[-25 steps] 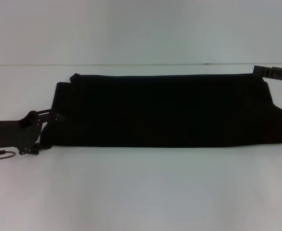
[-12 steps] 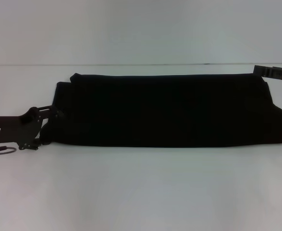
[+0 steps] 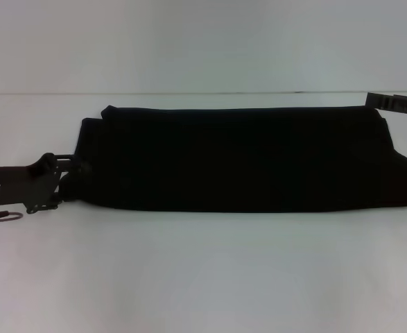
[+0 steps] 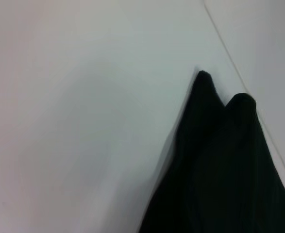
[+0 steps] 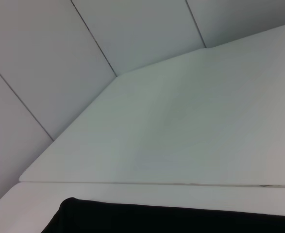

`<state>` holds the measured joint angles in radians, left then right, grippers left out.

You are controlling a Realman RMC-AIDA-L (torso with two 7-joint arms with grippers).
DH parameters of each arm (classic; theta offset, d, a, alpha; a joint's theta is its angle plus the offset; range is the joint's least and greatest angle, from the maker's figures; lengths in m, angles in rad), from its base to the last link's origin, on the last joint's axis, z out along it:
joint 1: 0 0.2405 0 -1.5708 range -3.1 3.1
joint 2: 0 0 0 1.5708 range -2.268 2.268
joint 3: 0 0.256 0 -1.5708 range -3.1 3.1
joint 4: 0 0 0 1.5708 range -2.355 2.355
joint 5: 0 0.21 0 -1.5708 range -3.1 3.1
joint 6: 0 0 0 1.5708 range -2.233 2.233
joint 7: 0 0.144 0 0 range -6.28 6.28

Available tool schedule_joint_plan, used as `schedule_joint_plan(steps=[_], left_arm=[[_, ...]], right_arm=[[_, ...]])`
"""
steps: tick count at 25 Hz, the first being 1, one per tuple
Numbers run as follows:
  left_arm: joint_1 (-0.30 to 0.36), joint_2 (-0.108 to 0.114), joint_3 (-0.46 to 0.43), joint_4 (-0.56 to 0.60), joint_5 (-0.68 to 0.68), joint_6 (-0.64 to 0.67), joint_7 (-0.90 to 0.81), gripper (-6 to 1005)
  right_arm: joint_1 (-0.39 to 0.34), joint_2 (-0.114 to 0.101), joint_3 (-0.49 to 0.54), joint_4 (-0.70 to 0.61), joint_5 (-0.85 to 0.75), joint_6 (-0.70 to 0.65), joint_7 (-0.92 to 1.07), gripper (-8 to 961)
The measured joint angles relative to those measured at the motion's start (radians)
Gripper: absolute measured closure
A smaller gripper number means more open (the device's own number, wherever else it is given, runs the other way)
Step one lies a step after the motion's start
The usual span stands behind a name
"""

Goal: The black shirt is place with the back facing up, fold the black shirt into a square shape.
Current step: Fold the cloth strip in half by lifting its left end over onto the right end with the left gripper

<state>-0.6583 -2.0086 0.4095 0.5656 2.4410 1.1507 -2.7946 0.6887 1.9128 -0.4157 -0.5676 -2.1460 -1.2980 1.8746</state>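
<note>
White table [image 3: 203, 277] fills the lower frame. Across mid-frame lies the black shirt [image 3: 245, 159], folded into a long horizontal band. At centre left, the left gripper [image 3: 70, 172] meets the shirt's left end; its fingers are open. At upper right, the right gripper [image 3: 397, 104] sits by the shirt's far corner; its finger state cannot be determined.

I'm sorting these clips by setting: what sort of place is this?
Probably a lab or test bench rather than a home: a bare white table against plain white wall panels, holding only the black shirt, folded into a long band, with the left gripper at one end and the right gripper at the other.
</note>
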Motion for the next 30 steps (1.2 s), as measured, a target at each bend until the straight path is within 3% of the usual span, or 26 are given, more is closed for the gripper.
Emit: schedule_joint_plan(steps=[4,15,17,26,30], left_arm=[[0.006,-0.001,-0.005,-0.001,0.000,-0.003,0.013,227],[0.010,-0.005,0.003,-0.003,0.009,-0.024,0.018,703],[0.011,-0.006,0.003,-0.003,0.009,-0.025,0.020,894],[0.024,-0.006,-0.005,0.001,0.005,-0.006,0.104,920],[0.049,-0.006,-0.067,0.009,-0.028,0.035,0.235,926]], right_arm=[[0.002,0.000,0.000,0.000,0.000,0.003,0.000,13],[0.002,0.001,0.000,-0.002,0.000,0.002,0.000,12],[0.001,0.001,0.000,-0.002,0.000,0.002,0.000,12],[-0.003,0.001,0.000,-0.002,0.000,0.003,-0.004,12],[-0.004,0.005,0.000,0.003,0.000,0.003,-0.005,12]])
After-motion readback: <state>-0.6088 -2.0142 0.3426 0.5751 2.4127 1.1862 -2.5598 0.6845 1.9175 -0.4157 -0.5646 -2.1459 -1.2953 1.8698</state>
